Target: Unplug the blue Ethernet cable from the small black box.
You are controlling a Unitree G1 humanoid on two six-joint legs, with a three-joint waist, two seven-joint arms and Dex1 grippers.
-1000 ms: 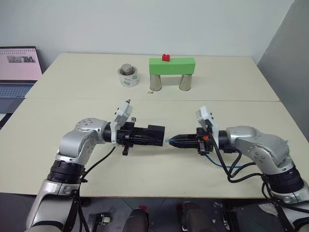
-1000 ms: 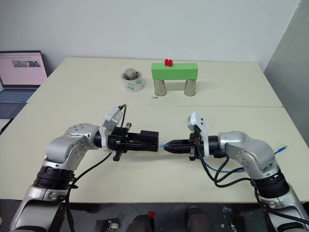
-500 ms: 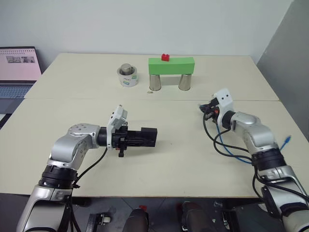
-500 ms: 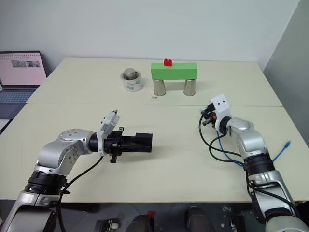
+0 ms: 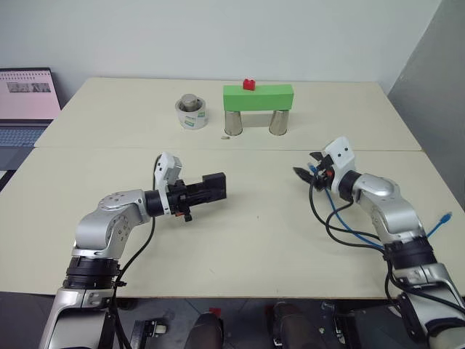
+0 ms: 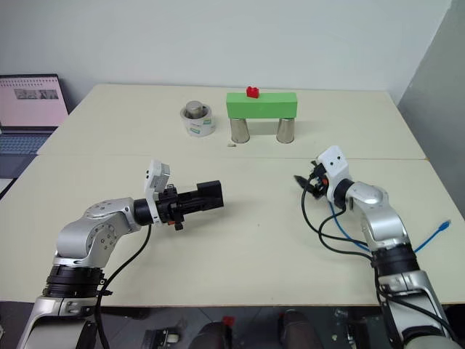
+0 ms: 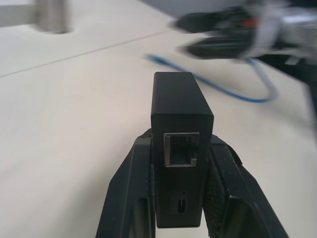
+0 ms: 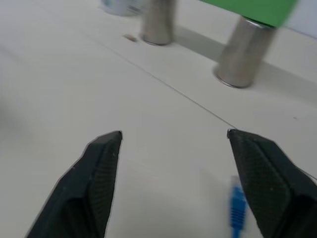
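My left gripper is shut on the small black box and holds it level above the table. In the left wrist view the box sits between both fingers with its port empty. The blue Ethernet cable lies on the table beyond it, apart from the box. My right gripper stands open at the right, a little above the table. A blue plug shows by one of its fingers, and the gripper touches nothing. The cable's other end lies near the table's right edge.
At the back stands a green block on two metal cans, with a small red brick on top. A tape roll holding a metal cylinder is left of it. A laptop sits at the far left.
The right gripper pulled the plug out of the box, swung away to the right and opened. The left gripper drew the box back to the left and turned it.
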